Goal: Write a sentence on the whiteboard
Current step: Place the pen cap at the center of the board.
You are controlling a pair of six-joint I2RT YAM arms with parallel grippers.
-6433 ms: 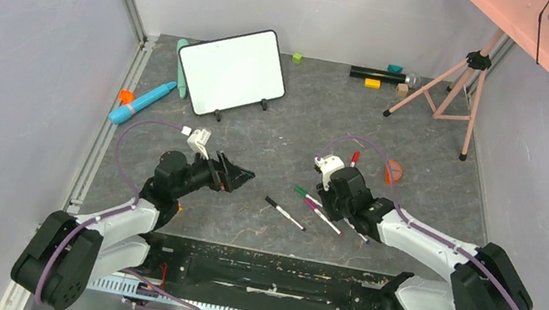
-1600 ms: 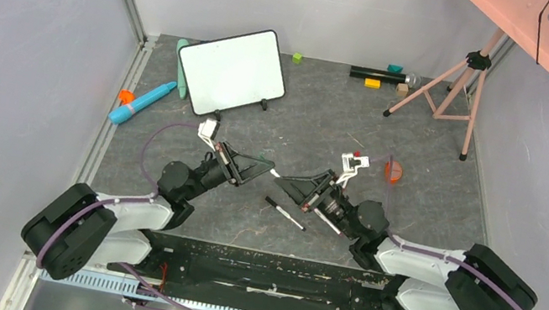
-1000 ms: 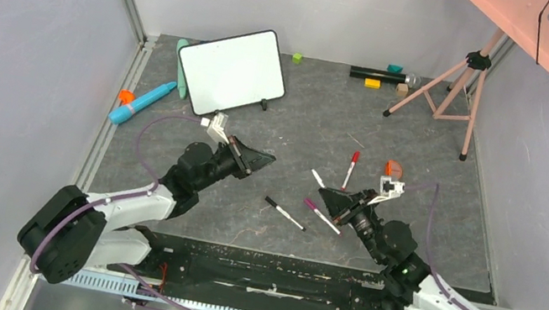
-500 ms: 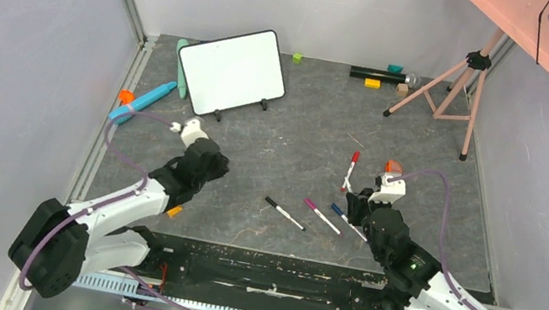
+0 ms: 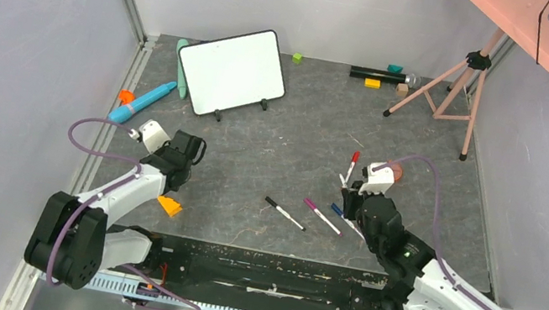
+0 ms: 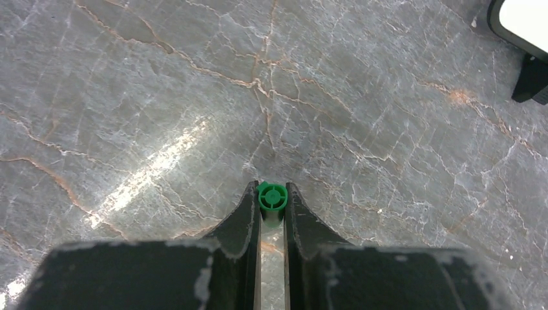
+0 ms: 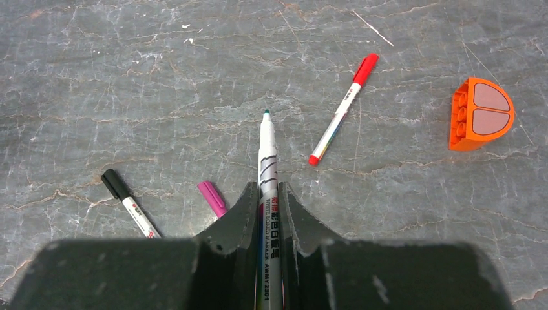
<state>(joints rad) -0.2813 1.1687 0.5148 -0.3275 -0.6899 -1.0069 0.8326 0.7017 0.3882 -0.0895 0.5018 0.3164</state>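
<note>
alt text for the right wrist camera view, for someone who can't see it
The right gripper is shut on an uncapped marker, its greenish tip pointing away over the grey marbled table. A red-capped marker and an orange half-round brick lie to its right; a black-capped marker and a magenta-capped marker lie to its left.

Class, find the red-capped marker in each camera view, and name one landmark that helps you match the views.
Top external: red-capped marker, right of centre.
Left wrist: not in it.
Right wrist: upper right of centre, lying slanted.
Shared landmark: the orange block, to the marker's right in both.
</note>
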